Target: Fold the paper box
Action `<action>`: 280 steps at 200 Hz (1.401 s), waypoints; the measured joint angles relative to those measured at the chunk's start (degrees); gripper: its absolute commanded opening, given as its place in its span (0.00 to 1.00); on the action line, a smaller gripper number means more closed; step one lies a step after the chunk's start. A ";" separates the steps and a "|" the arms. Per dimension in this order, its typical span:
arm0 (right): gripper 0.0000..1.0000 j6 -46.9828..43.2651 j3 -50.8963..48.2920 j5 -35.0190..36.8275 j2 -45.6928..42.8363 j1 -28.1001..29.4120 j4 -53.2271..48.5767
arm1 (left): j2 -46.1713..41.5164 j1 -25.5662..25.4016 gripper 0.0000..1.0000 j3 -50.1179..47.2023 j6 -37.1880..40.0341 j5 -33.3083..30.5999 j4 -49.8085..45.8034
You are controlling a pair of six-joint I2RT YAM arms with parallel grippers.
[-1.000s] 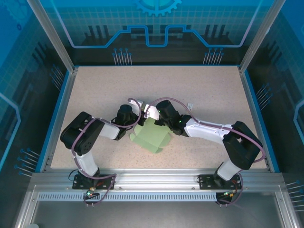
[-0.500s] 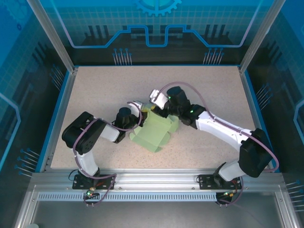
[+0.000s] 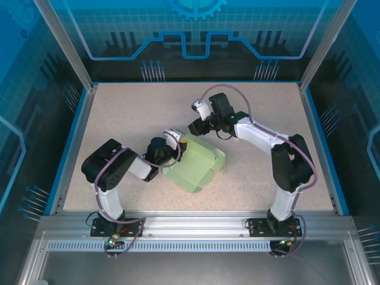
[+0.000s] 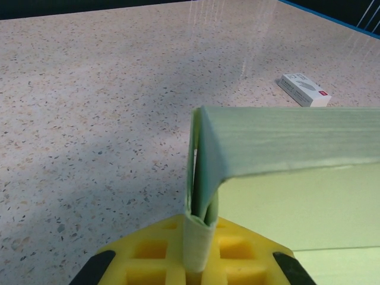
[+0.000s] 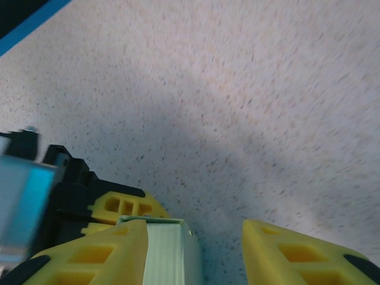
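The pale green paper box lies on the speckled table, its far-right panel folded upright. My left gripper is shut on that folded edge. In the left wrist view the doubled paperboard rises out of the pinch of the left gripper, between the yellow fingers. My right gripper hangs open just beyond the box's far-left corner. In the right wrist view the right gripper has a wide gap between its fingers, with the box's top edge beside the left finger and not pinched.
A small white packet lies on the table beyond the box. A blue rim and metal posts bound the table on the left, right and back. Bare speckled surface lies behind both grippers.
My right gripper has opened and let go of the box. It rose and swung back toward the far side. The box's panel now stands folded up. The left gripper kept its grip.
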 measured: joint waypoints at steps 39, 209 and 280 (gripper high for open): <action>0.44 2.51 0.79 -3.06 4.13 0.00 -0.61 | 0.15 -0.24 0.10 0.00 1.03 -0.09 -0.35; 0.46 2.84 0.04 -2.40 2.03 -0.44 -2.12 | -1.79 -1.20 0.00 0.46 2.58 -3.50 -4.61; 0.56 5.11 -0.24 12.00 -19.98 -0.72 -14.56 | -8.72 -1.88 0.00 1.25 -1.11 -13.68 -15.30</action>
